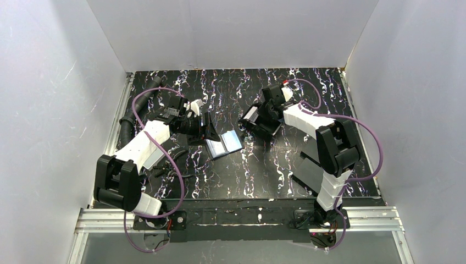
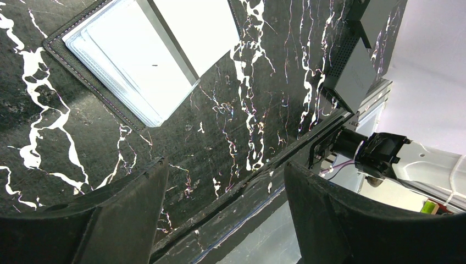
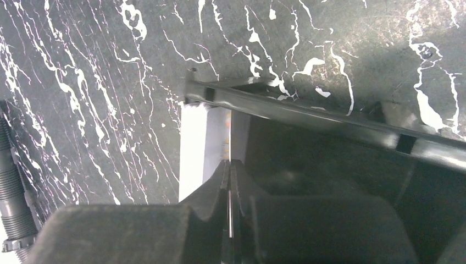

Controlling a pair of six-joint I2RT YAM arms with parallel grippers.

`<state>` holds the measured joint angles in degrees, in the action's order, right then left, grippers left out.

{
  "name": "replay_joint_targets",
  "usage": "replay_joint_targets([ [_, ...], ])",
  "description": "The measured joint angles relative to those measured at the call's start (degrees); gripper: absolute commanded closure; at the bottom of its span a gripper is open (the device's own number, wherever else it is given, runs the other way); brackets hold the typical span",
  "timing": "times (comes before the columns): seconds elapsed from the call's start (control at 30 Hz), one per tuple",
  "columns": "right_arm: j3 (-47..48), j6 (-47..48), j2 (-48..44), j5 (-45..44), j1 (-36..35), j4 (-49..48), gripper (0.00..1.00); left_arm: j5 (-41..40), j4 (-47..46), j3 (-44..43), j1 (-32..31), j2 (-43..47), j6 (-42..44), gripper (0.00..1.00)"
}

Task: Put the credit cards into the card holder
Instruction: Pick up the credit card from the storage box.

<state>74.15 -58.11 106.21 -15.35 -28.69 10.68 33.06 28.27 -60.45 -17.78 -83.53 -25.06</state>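
Your left pincer [image 2: 224, 165] is released, two fingers spread above the desk [image 1: 264, 176]. Just right, one card holder [image 1: 224, 144] lies open mid-desk. Farther right, your right pincer [image 3: 229, 163] is clenched on one pale card [image 3: 193, 143] at one black tray [image 3: 329, 116].

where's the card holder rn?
Top view: the card holder lies open near the middle of the table, just right of the left hand. It also shows at the upper left of the left wrist view.
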Motion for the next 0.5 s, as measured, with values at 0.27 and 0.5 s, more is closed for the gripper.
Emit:
replay_joint_targets([
  [0.27,1.2,0.3,0.0,-0.3,0.0,3.1,0.99,0.1,0.0,0.0,0.0,0.0,0.0,0.25],
  [0.5,2.6,3.2,-0.1,-1.1,0.0,6.3,0.99,0.5,0.0,0.0,0.0,0.0,0.0,0.25],
])
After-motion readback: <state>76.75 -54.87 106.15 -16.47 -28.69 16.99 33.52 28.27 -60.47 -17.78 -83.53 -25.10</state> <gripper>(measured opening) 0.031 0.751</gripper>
